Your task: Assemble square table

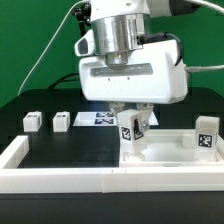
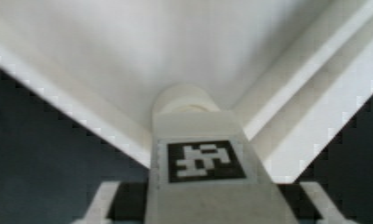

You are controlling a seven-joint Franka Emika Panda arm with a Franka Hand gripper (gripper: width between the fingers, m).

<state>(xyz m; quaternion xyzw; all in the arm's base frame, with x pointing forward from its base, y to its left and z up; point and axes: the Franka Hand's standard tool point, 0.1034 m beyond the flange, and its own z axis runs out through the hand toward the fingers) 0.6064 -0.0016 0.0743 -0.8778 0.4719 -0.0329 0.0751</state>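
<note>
My gripper point(image 1: 133, 124) is shut on a white table leg point(image 1: 130, 141) with a black-and-white tag. It holds the leg upright at the near corner of the square tabletop point(image 1: 170, 152), on the side toward the exterior view's left. Whether the leg's foot sits in a socket is hidden. A second leg point(image 1: 207, 135) stands on the tabletop's corner at the exterior view's right. In the wrist view the tagged leg point(image 2: 204, 150) sits between the fingers point(image 2: 115, 200) of my gripper point(image 2: 209, 206), with the tabletop point(image 2: 183, 40) beyond it.
Two loose legs point(image 1: 32, 121) point(image 1: 62, 121) lie on the black table at the exterior view's left. The marker board point(image 1: 92, 119) lies behind my gripper. A long low white border wall point(image 1: 70, 178) runs along the front and turns up the left side.
</note>
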